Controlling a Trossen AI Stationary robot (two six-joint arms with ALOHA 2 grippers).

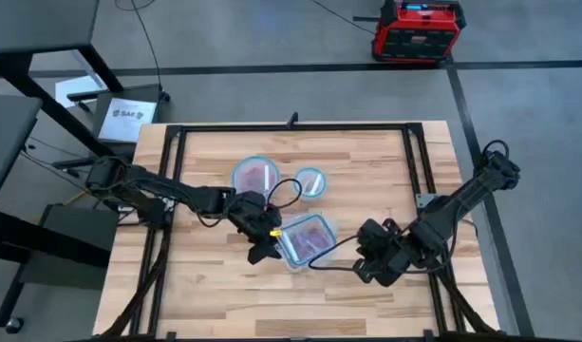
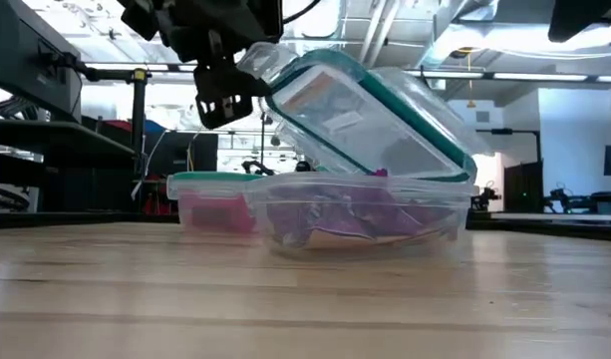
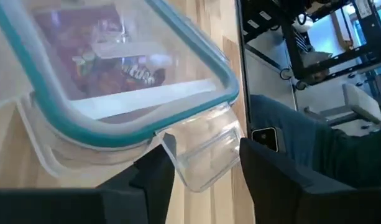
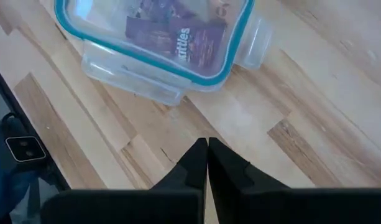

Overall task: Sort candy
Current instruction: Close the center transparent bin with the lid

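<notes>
As seen from the high view, the left claw [image 1: 264, 242] sits at the near-left corner of the rectangular container [image 1: 307, 238] at mid-worktop [image 1: 205, 285], while the right claw [image 1: 366, 258] waits just to that container's right, apart from it. Two round containers lie beyond: a larger one [image 1: 253, 176] holding reddish candy and a smaller one [image 1: 310, 181] whose contents cannot be made out. From the low view, the teal-rimmed lid [image 2: 365, 110] is tilted, raised at the left claw's side and resting on the container's rim at the other; purple candy [image 2: 370, 214] fills the tub below. From the left wrist view, the left claw [image 3: 199, 171] is pinching the clear latch tab [image 3: 206, 149] of the lid between its fingers [image 3: 156, 177]. To do the step well, the lift should probably be slow and follow the lid's hinge-like arc, since a jerk could drag the tub or slip the tab. From the right wrist view, the right claw [image 4: 207, 160] is pressed together above bare worktop; purple packets [image 4: 178, 37] show through the lid.
</notes>
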